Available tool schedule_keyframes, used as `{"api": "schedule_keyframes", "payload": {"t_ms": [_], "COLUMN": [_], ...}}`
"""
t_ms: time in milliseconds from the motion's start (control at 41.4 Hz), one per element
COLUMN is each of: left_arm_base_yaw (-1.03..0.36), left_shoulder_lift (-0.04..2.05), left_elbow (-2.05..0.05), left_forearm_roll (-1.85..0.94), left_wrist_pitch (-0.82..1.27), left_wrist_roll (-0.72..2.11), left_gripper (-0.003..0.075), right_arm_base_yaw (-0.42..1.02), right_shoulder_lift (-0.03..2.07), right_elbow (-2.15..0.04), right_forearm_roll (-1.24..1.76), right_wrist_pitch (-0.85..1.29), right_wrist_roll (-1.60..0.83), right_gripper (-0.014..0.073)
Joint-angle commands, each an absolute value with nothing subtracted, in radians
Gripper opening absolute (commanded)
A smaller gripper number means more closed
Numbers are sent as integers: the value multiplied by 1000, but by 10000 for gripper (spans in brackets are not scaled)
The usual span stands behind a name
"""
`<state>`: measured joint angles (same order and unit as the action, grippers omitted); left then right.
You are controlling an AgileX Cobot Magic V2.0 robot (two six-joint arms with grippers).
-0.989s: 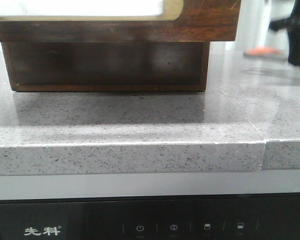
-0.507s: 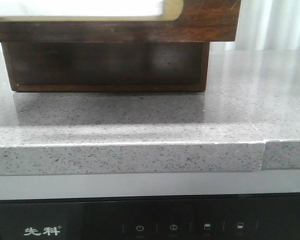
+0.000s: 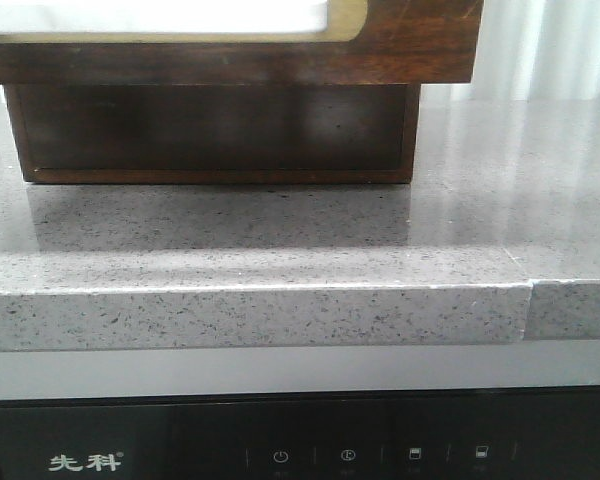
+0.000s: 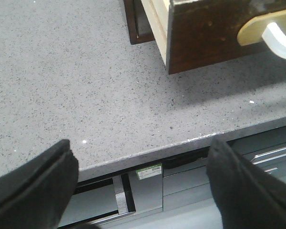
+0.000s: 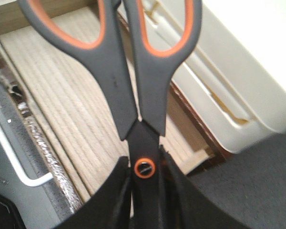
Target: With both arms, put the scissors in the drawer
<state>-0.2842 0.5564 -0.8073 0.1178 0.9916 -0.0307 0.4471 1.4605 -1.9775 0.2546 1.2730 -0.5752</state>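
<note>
The left gripper (image 4: pixel 143 186) is wide open and holds nothing. Its two dark fingers (image 4: pixel 33 186) hang just past the front edge of the grey stone counter (image 4: pixel 76 86), away from the work. It looks like it is waiting out of the way so the other arm has room.

Next comes the drawer (image 3: pixel 230 60). It is pulled out from the dark wood cabinet (image 3: pixel 215 130) toward the front edge of the counter, so its wide brown front with the white handle and gold plate sticks out over the stone. It is open so something can go in.

The right gripper (image 5: pixel 145 191) is squeezed tight on the scissors (image 5: pixel 128 71). It pinches them near the orange screw, at the blades, so the grey handles with orange rings point away from it. The scissors hang over the light wood floor of the drawer (image 5: pixel 76 109), not touching it as far as I can tell. I think the next job is to lower them and let go. The front view shows no arm at all.
</note>
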Motion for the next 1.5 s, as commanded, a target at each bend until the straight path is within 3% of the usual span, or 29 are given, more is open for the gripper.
{"api": "schedule_keyframes", "payload": {"t_ms": [0,217,627,700,869,941,1158,1472], "left_arm_base_yaw": [-293,-293,-293,-293,-293,-293,-293,-293], "left_shoulder_lift": [562,562,562,562,562,562,562,562], "left_elbow": [-838,-838,-838,-838,-838,-838,-838,-838], "left_forearm_roll": [116,116,116,116,116,116,116,116], "left_wrist_pitch": [922,922,922,922,922,922,922,922], "left_wrist_roll": [-40,-40,-40,-40,-40,-40,-40,-40], "left_gripper": [547,547,547,547,547,547,547,547], "right_arm_base_yaw": [494,570,597,597,597,597,597,580], "right_shoulder_lift": [1479,1606,1761,1764,1764,1764,1731,1539], "right_elbow": [-2001,-2001,-2001,-2001,-2001,-2001,-2004,-1993], "right_forearm_roll": [272,262,121,121,121,121,117,0], "right_wrist_pitch": [1194,1177,1094,1094,1093,1093,1095,1186], "right_wrist_roll": [-654,-799,-813,-811,-810,-809,-728,-286], "right_gripper": [37,37,52,110,382,435,435,435]}}
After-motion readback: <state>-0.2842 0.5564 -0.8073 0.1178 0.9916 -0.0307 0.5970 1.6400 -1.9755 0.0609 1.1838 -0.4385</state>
